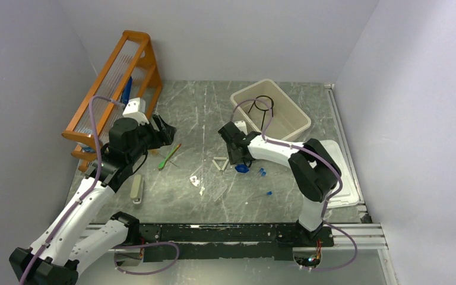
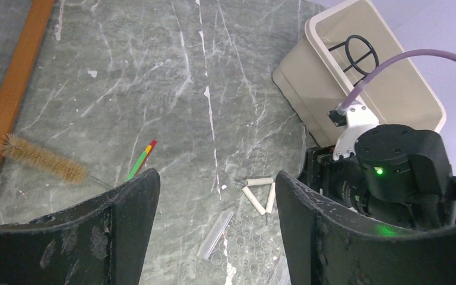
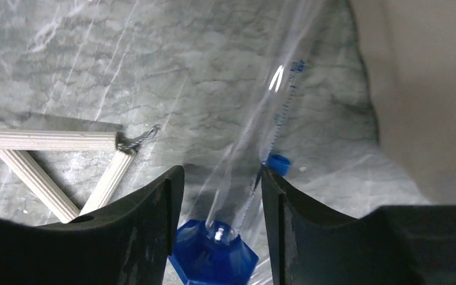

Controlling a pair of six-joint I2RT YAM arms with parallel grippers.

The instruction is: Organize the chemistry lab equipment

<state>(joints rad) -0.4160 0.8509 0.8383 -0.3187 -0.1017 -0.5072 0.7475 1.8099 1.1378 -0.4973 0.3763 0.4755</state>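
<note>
The beige bin at the far right of the tabletop holds the black wire ring, its stem pointing toward the near edge. The left end effector hangs released, jaws wide, with nothing between them. The right end effector straddles a clear graduated cylinder. The cylinder's long axis runs from its blue hexagonal base, nearest the wrist, away toward the bin wall. Whether the jaws pinch it I cannot tell, and its far end is cut off. Beside it lies the white triangle. The green-handled tool lies diagonally, its red-yellow tip toward the far right. A blue cap sits just behind the tube.
</note>
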